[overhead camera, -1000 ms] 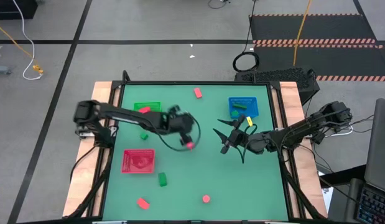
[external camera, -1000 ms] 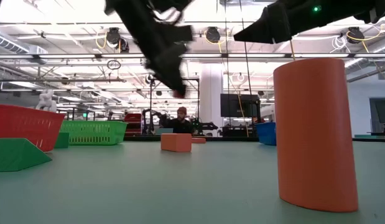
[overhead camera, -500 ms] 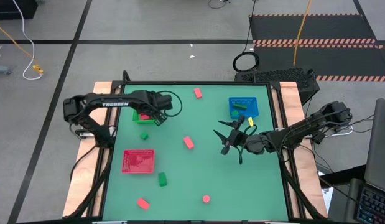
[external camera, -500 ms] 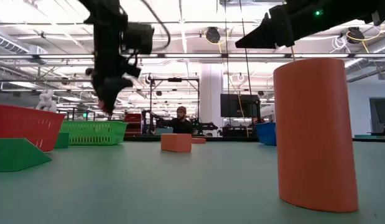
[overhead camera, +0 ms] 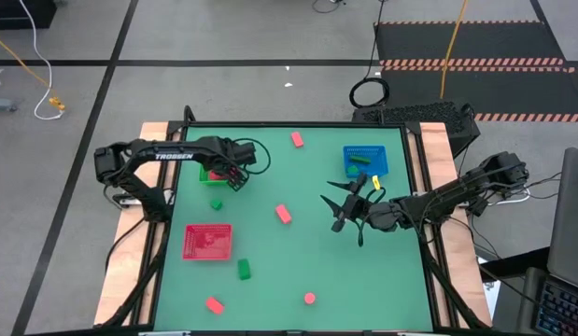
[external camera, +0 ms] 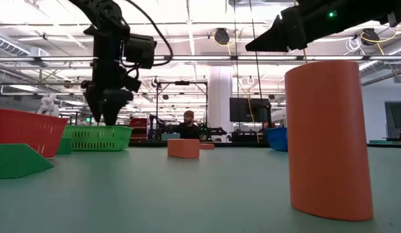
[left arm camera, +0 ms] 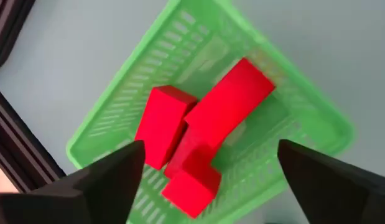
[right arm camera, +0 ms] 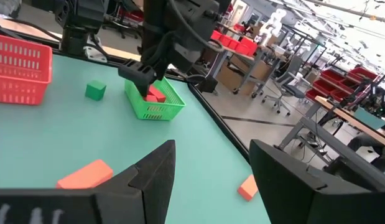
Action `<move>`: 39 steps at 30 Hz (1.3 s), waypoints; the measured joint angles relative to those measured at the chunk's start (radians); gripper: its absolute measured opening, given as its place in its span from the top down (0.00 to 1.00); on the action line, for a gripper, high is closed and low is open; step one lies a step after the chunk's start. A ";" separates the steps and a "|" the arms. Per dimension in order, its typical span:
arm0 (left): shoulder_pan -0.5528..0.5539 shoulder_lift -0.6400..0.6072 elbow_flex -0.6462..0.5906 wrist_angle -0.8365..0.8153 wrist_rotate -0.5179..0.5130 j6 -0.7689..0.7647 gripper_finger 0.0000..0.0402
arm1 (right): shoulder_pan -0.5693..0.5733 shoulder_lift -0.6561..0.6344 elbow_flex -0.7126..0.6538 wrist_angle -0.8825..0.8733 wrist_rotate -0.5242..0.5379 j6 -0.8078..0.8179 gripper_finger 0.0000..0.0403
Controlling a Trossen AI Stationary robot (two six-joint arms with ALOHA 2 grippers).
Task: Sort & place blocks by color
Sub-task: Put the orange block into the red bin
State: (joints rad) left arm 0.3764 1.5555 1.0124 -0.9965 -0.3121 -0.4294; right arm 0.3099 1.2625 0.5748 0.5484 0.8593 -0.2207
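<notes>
My left gripper (overhead camera: 225,177) hangs open, pointing down, just above the green tray (left arm camera: 292,112) at the table's far left. In that tray lie three red blocks (left arm camera: 226,102), piled against each other. Nothing is between the fingers. My right gripper (overhead camera: 335,207) waits open and level above the table's right half, holding nothing. Loose on the mat lie red blocks (overhead camera: 283,213) (overhead camera: 297,139) (overhead camera: 214,303), a red round piece (overhead camera: 309,299), and green blocks (overhead camera: 216,203) (overhead camera: 243,269).
A red tray (overhead camera: 207,241) stands near the left edge, and a blue tray (overhead camera: 366,161) with a green block in it stands at the far right. The red round piece (external camera: 328,139) stands close to the near edge. A person sits in the room beyond the table.
My left gripper has swung from the table's middle toward the far left, stopping above the green tray and tipping to point down. There it has opened. The red block in the table's middle has stayed put.
</notes>
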 joint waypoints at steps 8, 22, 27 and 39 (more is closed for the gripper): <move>-0.071 0.000 0.144 0.020 0.016 0.024 0.11 | 0.000 0.000 0.000 0.000 0.000 0.000 0.51; -0.449 0.084 0.143 0.454 -0.014 0.594 0.38 | 0.000 0.000 0.000 -0.012 0.000 -0.002 0.51; -0.448 0.169 0.143 0.546 0.076 0.652 0.43 | 0.000 0.000 0.000 0.001 0.000 -0.028 0.51; -0.409 0.305 0.160 0.598 0.176 0.762 0.44 | -0.003 0.000 0.000 0.000 0.000 -0.056 0.51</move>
State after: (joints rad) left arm -0.0326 1.8603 1.1721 -0.3981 -0.1359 0.3330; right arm 0.3074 1.2621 0.5751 0.5486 0.8589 -0.2769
